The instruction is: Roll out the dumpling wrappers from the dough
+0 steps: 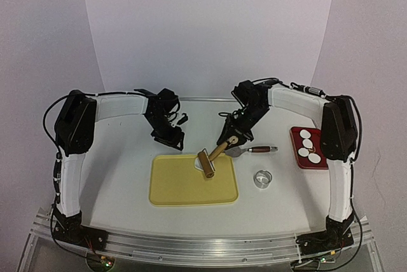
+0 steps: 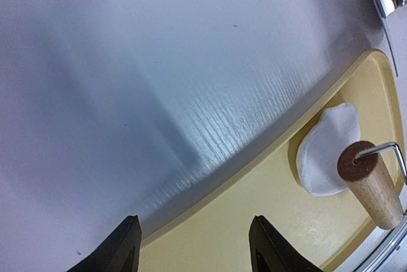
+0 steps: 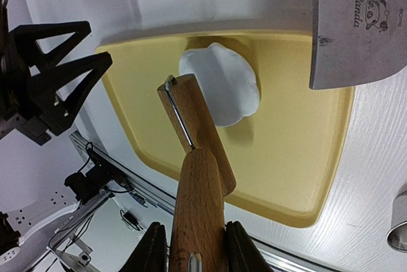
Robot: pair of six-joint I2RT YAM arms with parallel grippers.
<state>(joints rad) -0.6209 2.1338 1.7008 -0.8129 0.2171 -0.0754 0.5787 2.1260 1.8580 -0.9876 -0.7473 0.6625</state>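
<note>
A white dough patch [image 1: 198, 162] lies at the far edge of the yellow board [image 1: 184, 189]. The wooden rolling pin [image 1: 206, 163] is held up with its roller above the dough's near side. My right gripper [image 3: 194, 246] is shut on the pin's handle [image 3: 197, 208], above the dough [image 3: 219, 91]. My left gripper [image 2: 194, 246] hangs open and empty over the board's far left edge [image 2: 254, 164], left of the dough [image 2: 327, 148]. Several dumpling wrappers [image 1: 307, 144], flat white discs, sit on the red plate [image 1: 294, 138] at the right.
A metal scraper [image 1: 251, 150] with a dark handle lies just beyond the board's far right corner; its blade [image 3: 359, 24] shows in the right wrist view. A metal ring cutter [image 1: 262, 178] stands right of the board. The right arm's elbow rises beside the red plate.
</note>
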